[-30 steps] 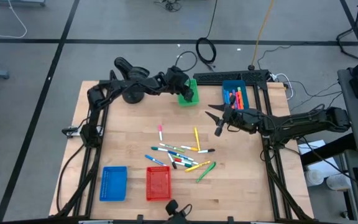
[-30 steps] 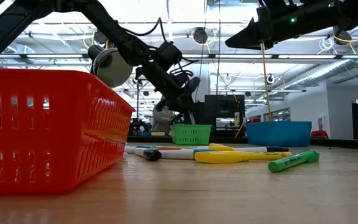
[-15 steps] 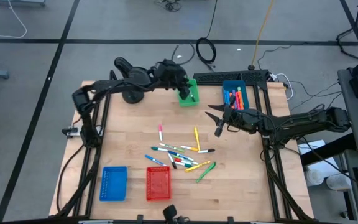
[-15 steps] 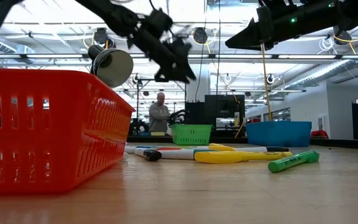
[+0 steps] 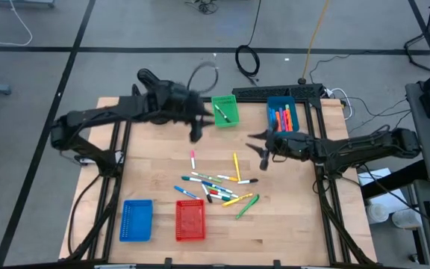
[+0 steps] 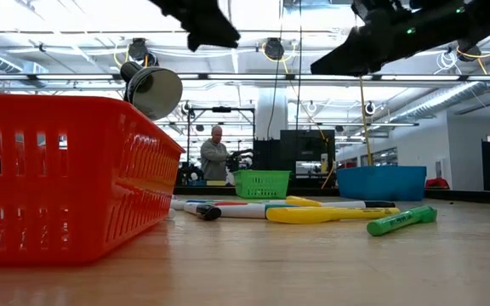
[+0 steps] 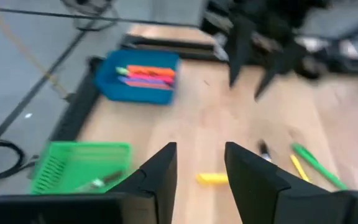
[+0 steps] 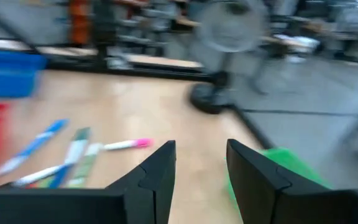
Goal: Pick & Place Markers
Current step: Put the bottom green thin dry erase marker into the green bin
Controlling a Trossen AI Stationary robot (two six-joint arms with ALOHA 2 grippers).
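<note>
The left gripper (image 5: pixel 195 127) has its 2 fingers (image 7: pixel 160 171) parted by a narrow gap with nothing between them; it hangs above the table (image 5: pixel 155 172) just beside the green basket (image 5: pixel 225 110), on the side away from the right arm. The right gripper (image 5: pixel 262 149) shows the same narrow, empty gap between its fingers (image 8: pixel 157 174) and hovers over bare wood near the blue basket (image 5: pixel 281 113).

The green basket holds 1 marker, and the blue one holds several orange and pink pens. Most of the markers (image 5: pixel 216 184) lie loose in a scatter near the table's middle, between the 2 arms and nearer the front edge; a pink-capped one (image 5: pixel 192 159) lies apart toward the left arm, and a green one (image 5: pixel 246 205) sits at the scatter's outer edge. A red basket (image 5: pixel 189 220) and a second blue basket (image 5: pixel 136 220) stand at the front
</note>
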